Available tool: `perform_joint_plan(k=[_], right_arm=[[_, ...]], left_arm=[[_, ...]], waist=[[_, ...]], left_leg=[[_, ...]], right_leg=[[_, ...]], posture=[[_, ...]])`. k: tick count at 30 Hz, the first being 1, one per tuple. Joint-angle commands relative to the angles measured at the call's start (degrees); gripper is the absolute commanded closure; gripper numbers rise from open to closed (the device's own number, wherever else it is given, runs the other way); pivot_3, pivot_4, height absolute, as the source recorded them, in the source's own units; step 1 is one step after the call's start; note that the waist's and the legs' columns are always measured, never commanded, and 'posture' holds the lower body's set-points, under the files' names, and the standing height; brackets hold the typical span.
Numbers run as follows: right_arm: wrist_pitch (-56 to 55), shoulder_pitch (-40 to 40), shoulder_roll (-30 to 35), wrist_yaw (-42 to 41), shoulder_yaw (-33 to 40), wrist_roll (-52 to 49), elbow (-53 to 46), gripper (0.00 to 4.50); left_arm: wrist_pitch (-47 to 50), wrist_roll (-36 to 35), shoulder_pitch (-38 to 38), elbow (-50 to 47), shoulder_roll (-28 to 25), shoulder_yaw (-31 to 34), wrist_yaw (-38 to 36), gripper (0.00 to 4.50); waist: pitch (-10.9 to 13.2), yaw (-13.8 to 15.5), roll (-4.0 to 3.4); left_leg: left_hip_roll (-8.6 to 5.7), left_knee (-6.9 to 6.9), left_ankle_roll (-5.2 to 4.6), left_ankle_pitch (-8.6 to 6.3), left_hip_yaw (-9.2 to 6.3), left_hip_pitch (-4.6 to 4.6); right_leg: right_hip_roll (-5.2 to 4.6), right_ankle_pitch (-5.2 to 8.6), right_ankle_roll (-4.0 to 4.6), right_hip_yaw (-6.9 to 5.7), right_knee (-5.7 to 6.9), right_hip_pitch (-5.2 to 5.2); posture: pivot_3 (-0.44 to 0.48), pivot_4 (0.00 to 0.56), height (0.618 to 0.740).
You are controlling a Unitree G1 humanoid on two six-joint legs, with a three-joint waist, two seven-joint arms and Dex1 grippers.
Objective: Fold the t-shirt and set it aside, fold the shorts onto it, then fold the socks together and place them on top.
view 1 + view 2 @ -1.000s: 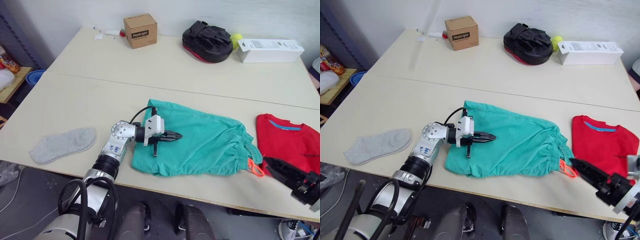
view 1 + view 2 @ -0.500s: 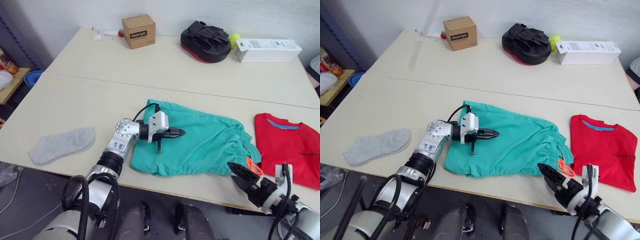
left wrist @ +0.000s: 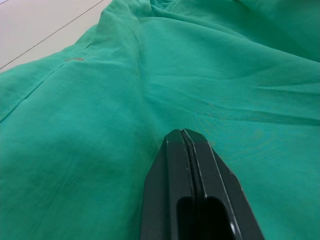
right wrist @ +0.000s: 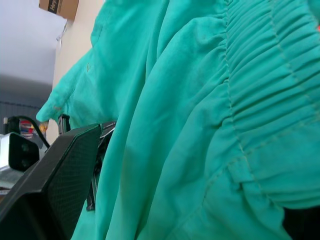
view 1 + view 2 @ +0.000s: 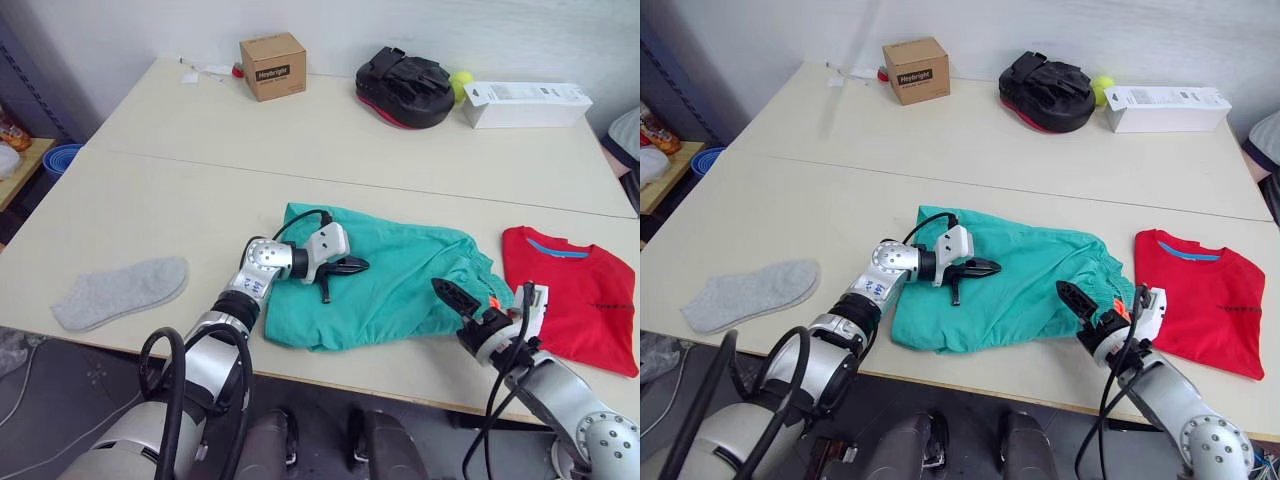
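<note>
Both grippers are meeting the rumpled teal-green fabric shorts [image 5: 385,285]: left gripper [image 5: 360,266] pressing down closed, right gripper [image 5: 445,293] parted at their gathered waistband; folded red cotton t-shirt [image 5: 572,296] lying just beside.

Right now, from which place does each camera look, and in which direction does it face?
Left eye view and right eye view: on the head, facing forward and down at the table, with shorts, t-shirt and sock; both arms show, left gripper and right gripper.
Left wrist view: on the left wrist, looking along its shut fingers over the shorts.
Right wrist view: on the right wrist, facing the shorts' gathered waistband; one finger shows.
All views share the shorts.
</note>
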State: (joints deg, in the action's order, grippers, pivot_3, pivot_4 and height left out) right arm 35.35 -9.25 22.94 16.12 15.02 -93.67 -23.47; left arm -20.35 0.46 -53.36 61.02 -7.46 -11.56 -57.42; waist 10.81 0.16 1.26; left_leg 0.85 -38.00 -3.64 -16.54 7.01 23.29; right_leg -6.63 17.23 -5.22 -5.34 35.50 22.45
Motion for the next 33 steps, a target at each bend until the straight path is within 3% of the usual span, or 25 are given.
perform_joint_plan(k=[1,4,14,21,24,33], right_arm=[[-1.1,0.79,-2.62,0.16,-1.82,6.19,3.43,0.02],[-2.81,2.02,-4.37,-1.05,-1.31,10.89,4.07,0.87],[-10.23,4.65,-3.53,-10.35,-0.92,35.3,1.84,4.42],[-18.59,8.72,4.42,-20.22,-8.35,60.86,-1.43,4.46],[-27.75,13.29,13.57,-29.94,-18.83,78.99,-4.22,4.46],[-44.54,19.34,15.86,-44.3,-33.04,96.82,0.78,4.46]], left_arm=[[-1.18,0.3,0.79,0.28,0.3,0.15,-1.87,4.5],[-1.5,0.29,0.82,0.38,0.14,0.47,-2.21,4.5],[-0.78,-2.23,1.88,-3.18,-1.76,4.09,-2.25,4.5],[2.79,-0.94,2.91,-6.03,-1.56,4.64,4.71,4.5],[5.49,-1.09,3.11,-7.0,-1.06,4.78,7.41,4.5],[10.26,-1.16,5.91,-11.0,-1.92,4.11,7.92,4.5]], waist=[[-0.03,-0.28,0.03],[-0.06,-0.38,0.06],[-0.05,-0.28,0.01],[0.0,-0.24,-0.07],[0.02,-0.42,-0.09],[0.02,-0.22,-0.08]], left_leg=[[0.0,0.0,0.01,0.0,-0.01,0.0],[0.0,0.0,0.01,-0.01,-0.01,0.0],[-0.01,0.07,0.07,-0.03,0.02,0.06],[-0.04,0.07,0.08,-0.03,0.05,0.1],[-0.04,0.07,0.11,-0.01,0.1,0.13],[-0.02,0.03,0.53,0.23,0.11,0.1]], right_leg=[[-0.01,0.0,0.0,0.0,-0.01,0.0],[-0.03,0.0,0.0,0.02,0.0,0.01],[-0.04,0.01,0.03,0.01,-0.02,0.12],[-0.04,0.01,0.03,0.0,-0.01,0.17],[-0.01,0.01,0.03,-0.01,0.02,0.24],[0.06,0.05,0.08,-0.28,0.05,0.15]], posture=[[0.0,0.15,0.74],[0.0,0.15,0.74],[0.0,0.15,0.74],[0.0,0.15,0.74],[0.0,0.15,0.74],[0.0,0.15,0.74]])
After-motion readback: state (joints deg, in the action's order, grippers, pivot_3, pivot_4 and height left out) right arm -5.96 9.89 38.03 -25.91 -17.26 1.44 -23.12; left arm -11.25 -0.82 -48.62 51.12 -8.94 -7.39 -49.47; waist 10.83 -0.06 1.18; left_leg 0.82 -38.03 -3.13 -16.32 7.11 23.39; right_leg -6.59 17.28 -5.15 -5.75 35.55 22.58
